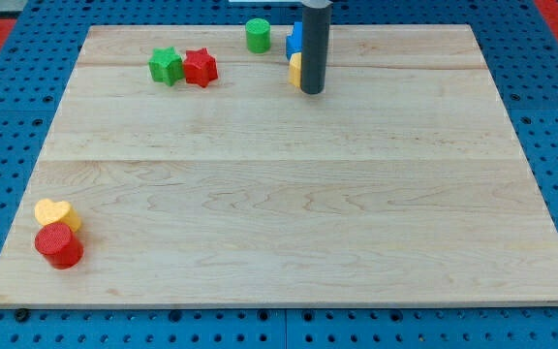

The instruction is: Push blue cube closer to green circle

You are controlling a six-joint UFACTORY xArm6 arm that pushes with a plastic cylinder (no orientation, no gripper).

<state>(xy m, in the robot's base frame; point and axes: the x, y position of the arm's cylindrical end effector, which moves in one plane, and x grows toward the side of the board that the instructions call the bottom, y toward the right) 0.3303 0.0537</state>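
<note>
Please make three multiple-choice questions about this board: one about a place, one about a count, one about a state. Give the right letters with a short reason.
1. Where does the green circle stand?
A. near the view's top edge
B. at the view's bottom left
C. in the board's middle

2. How many red blocks are there?
A. one
B. two
C. three

3. How do the green star and the red star stand?
A. far apart
B. stacked
C. side by side, touching

Answers: 1 A, it sits by the top edge, left of the blue cube and my tip. 2 B, the red star and the red cylinder. 3 C, their sides meet.
</note>
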